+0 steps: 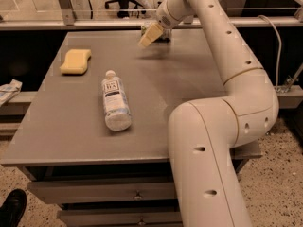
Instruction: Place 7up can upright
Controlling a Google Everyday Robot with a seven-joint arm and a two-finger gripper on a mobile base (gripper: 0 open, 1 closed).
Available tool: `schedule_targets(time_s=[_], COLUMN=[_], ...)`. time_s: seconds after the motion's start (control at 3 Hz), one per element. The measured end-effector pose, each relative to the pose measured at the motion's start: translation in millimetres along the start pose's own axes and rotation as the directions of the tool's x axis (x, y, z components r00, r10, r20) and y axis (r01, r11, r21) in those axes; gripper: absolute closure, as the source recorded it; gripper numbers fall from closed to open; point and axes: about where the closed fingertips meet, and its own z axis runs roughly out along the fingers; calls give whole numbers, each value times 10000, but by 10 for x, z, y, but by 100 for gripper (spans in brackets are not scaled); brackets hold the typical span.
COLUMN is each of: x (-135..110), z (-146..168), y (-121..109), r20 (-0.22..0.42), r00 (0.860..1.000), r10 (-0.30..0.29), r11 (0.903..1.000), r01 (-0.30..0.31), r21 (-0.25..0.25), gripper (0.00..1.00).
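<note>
Gripper (pixel 147 38) at table's (pixel 165 89) far edge.
Can (pixel 164 34) just behind it, mostly hidden; long axis unclear, grip state impossible to tell.

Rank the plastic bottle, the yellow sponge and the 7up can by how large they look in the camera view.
1. Plastic bottle, lying nearest the camera: largest.
2. Yellow sponge: clearly smaller.
3. 7up can: looks smallest, but this is unsure, as it is farthest away and mostly hidden behind the gripper.
</note>
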Motion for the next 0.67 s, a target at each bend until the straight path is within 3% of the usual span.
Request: schedule_targets(time_s=[0.33, 0.67], x=[128, 226], z=[-18, -62], y=[-66, -203], r20=[7, 512], r00=[9990, 9928], r10=[455, 1081], r11=[9989, 9932], r01=[-455, -1101], r21=[105, 369], gripper=[0, 0])
